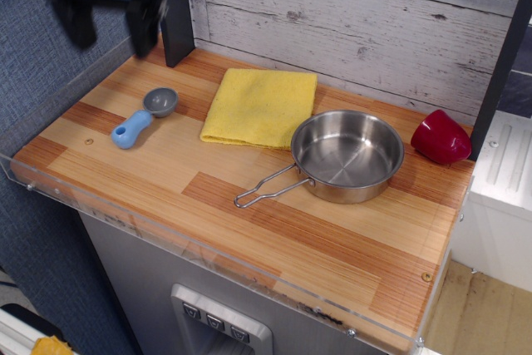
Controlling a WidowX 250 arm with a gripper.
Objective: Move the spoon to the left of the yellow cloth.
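Small spoon, light-blue plastic handle, round grey bowl [141, 116]: lay flat on striped wooden surface [274, 222], just left of folded bright yellow cloth [260, 106], not touching. Black gripper [108, 16]: hung blurred above far-left corner, jaws spread, empty. Placement judged done; best finish: retreat straight up, clear of spoon.

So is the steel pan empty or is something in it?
Empty. The steel pan sits upright on the table, and only its bare shiny bottom shows inside.

Spoon [143, 116] lies left of the cloth [260, 106] — pan [346, 156] right, cup [440, 137] beyond.
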